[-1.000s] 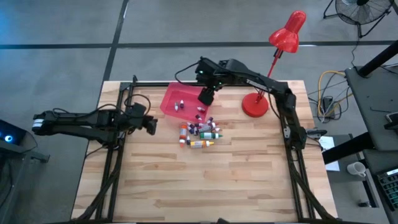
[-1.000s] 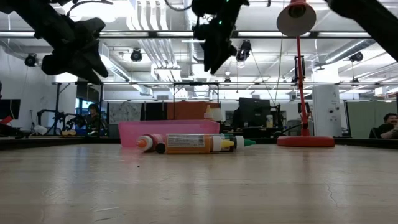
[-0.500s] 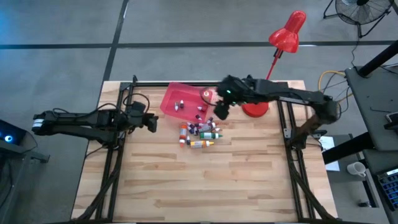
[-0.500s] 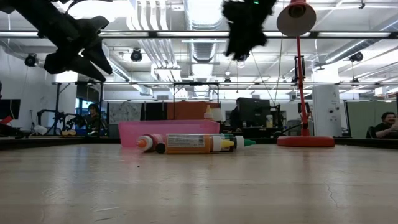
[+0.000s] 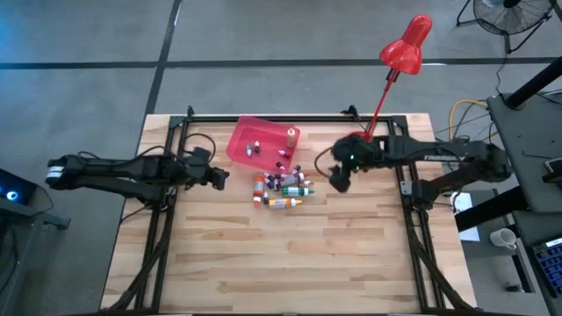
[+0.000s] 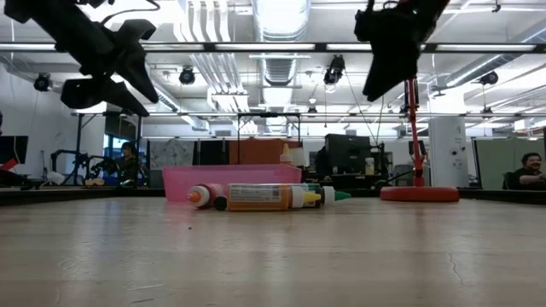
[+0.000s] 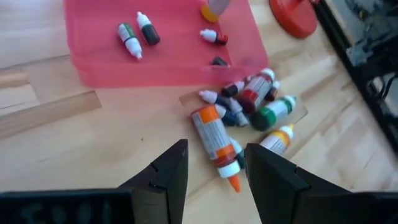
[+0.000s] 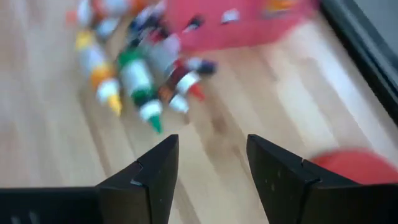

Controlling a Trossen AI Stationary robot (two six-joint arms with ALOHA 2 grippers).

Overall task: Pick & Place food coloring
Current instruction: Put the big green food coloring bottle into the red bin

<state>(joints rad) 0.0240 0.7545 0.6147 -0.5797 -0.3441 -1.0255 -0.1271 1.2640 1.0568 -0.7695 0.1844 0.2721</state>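
Observation:
The food coloring bottles lie on their sides in a loose pile [image 5: 281, 187] on the wooden table, seen close in the left wrist view [image 7: 239, 118] and blurred in the right wrist view [image 8: 140, 68]. Several more, one orange [image 5: 291, 135], lie inside the pink tray [image 5: 241, 140]. My left gripper [image 5: 219, 178] hangs open above the table, left of the pile [image 7: 214, 171]. My right gripper [image 5: 338, 181] hangs open in the air right of the pile [image 8: 208, 168]. In the low view both grippers, left [image 6: 111, 72] and right [image 6: 388, 55], stand well above the bottles [image 6: 264, 196].
A red desk lamp stands with its round base [image 5: 360, 147] on the table behind my right gripper, its stem leaning toward the far right. The tray [image 6: 230, 181] sits just beyond the pile. Black frame rails run along the table's left, right and far edges. Bare wood lies nearer.
My right gripper has swung from above the tray toward the table's right and near side, ending right of the pile. An orange bottle now shows in the tray where that gripper stood. My left gripper has edged toward the pile.

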